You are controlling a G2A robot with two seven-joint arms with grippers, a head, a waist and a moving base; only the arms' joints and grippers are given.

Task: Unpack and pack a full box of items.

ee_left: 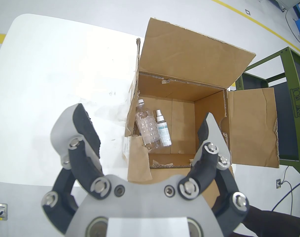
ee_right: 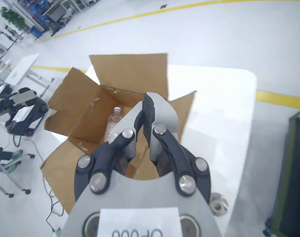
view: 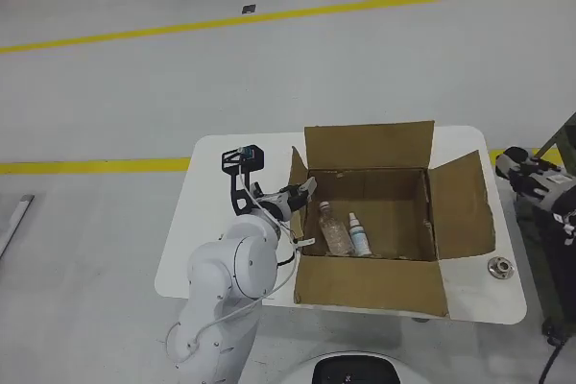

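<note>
Two bottles [ee_left: 149, 131] lying in box [ee_left: 189, 55], beyond spread left hand [ee_left: 145, 113]

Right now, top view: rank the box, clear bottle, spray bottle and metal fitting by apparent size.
1. cardboard box
2. clear plastic bottle
3. spray bottle, similar length but slimmer
4. round metal fitting

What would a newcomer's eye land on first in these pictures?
The open cardboard box on the white table, flaps spread wide, draws the eye first. On its floor a clear plastic bottle and a small spray bottle lie side by side, toward the left side. The left gripper hangs open above that side, while the right gripper is shut by the table's right edge.
</note>
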